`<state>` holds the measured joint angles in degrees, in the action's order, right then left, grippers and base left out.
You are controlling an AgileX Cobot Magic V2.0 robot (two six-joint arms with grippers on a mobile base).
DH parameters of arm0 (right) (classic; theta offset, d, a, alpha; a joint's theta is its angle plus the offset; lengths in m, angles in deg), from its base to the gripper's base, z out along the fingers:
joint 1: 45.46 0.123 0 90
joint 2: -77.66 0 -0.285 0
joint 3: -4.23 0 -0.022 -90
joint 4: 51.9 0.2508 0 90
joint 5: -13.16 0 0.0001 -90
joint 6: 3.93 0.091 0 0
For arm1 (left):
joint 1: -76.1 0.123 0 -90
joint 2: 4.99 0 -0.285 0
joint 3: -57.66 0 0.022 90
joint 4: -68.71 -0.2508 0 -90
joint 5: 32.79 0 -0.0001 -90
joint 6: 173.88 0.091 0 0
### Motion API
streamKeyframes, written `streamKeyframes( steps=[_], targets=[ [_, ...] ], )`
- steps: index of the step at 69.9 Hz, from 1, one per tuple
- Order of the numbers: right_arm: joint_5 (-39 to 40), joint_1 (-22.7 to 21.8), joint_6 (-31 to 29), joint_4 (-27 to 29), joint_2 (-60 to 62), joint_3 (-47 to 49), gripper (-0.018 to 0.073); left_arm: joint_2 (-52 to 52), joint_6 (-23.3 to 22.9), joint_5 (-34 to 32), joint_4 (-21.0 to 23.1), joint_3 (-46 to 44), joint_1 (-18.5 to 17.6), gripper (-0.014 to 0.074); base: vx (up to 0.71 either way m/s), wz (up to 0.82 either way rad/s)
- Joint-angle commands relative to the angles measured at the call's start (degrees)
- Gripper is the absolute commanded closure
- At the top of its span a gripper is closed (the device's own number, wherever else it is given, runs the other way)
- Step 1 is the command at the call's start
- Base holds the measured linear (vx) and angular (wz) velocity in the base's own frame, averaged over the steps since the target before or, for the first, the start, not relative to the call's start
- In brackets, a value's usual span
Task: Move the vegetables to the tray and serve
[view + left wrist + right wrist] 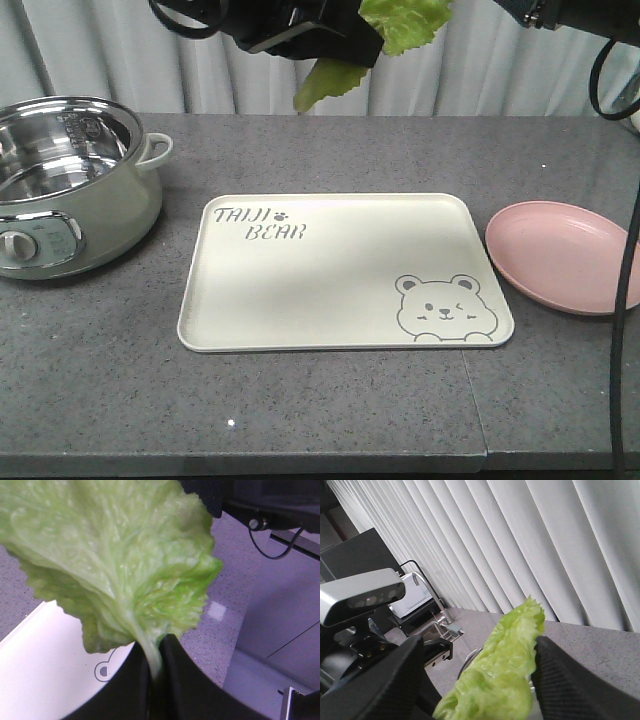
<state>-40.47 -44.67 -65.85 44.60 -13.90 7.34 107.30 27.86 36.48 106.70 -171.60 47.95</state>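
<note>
Zero leaves lie on the tray yet: one lettuce leaf hangs over it, stalk pinched by the left gripper; the right gripper holds its jaws spread around it.

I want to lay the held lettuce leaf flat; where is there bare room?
The tray is bare all over, nothing on it but its print. The table strip in front of it is free too. Tighter: the gaps between the tray and the pot on one side and the pink plate on the other.
</note>
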Motion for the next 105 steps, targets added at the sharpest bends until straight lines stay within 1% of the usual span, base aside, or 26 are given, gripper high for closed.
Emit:
streamKeyframes(
  steps=[1,7,14,21,26,33,43,49,56,62,67,75,82,86,91,95,98,105],
  targets=[
    [-0.35,-0.28,0.77,4.38,1.67,1.72,0.0144,-2.67,0.08,-4.51,3.15,-0.99,-0.28,0.0603,0.00,0.00],
    [-0.41,-0.28,1.20,4.21,1.67,1.72,0.0176,-2.67,0.08,-5.02,3.93,-0.99,-0.28,0.0603,0.00,0.00],
    [-0.27,-0.28,3.81,1.61,1.67,1.72,0.0253,-2.67,0.08,-6.08,3.93,-0.99,-0.28,0.0603,0.00,0.00],
    [-0.23,-0.28,4.86,-1.44,1.67,1.72,0.0378,-2.67,0.08,-7.43,3.93,-0.99,-0.28,0.0603,0.00,0.00],
    [0.22,-0.28,4.77,-1.57,1.67,1.72,0.0477,-2.67,0.08,-7.49,3.86,-0.99,-0.28,0.0603,0.00,0.00],
    [0.23,-0.28,3.75,-1.22,1.67,1.72,0.0575,-2.67,0.08,-7.37,3.87,-0.99,-0.22,0.0603,0.00,0.00],
    [0.23,-0.28,3.16,-0.91,1.67,1.72,0.0569,-2.67,0.02,-5.28,3.31,-0.99,-0.22,0.0597,0.00,0.00],
    [0.29,-0.28,1.86,-0.30,1.67,1.72,0.0569,-2.67,-0.49,-4.56,3.24,-0.99,-0.22,0.0571,0.00,0.00],
    [0.45,-0.28,0.07,1.49,1.67,1.72,0.0568,-2.80,-0.60,-3.85,3.24,-1.05,-0.22,0.0504,0.00,0.00],
    [1.27,-0.28,-1.34,2.47,1.67,2.33,0.0566,-3.30,-1.27,-2.97,2.75,-1.08,-0.22,0.0406,0.00,0.00],
    [3.44,-0.33,-1.78,2.47,1.67,3.86,0.0565,-3.98,-2.78,-2.70,-0.01,-1.08,-0.22,0.0312,0.00,0.00],
    [6.14,-0.33,-1.78,1.44,1.67,7.02,0.0565,-5.68,-6.47,-2.43,-8.09,-1.08,-0.22,0.0176,0.00,0.00],
    [9.24,-0.39,-1.06,-2.45,1.67,9.95,0.0565,-7.58,-9.88,-1.85,-15.06,-1.08,-0.22,0.0108,0.00,0.00],
    [10.06,-1.83,0.66,-5.38,1.67,11.21,0.0565,-8.36,-11.46,-0.92,-18.57,-1.08,-0.22,0.0091,0.00,0.00],
    [10.16,-5.04,3.81,-8.54,1.67,11.89,0.0565,-9.29,-13.33,0.99,-23.72,-1.08,-0.22,0.0090,0.00,0.00],
    [9.14,-9.53,6.87,-10.97,1.67,11.89,0.0565,-9.66,-14.97,2.40,-27.90,-1.08,-0.22,0.0094,0.00,0.00],
    [8.22,-13.08,9.00,-14.67,1.67,11.89,0.0565,-9.94,-16.33,2.35,-30.38,-1.08,-0.22,0.0094,0.00,0.00],
    [4.58,-20.36,14.36,-21.99,1.64,11.89,0.0565,-9.98,-18.55,2.36,-33.73,-1.03,-0.22,0.0094,0.00,0.00]
  ],
)
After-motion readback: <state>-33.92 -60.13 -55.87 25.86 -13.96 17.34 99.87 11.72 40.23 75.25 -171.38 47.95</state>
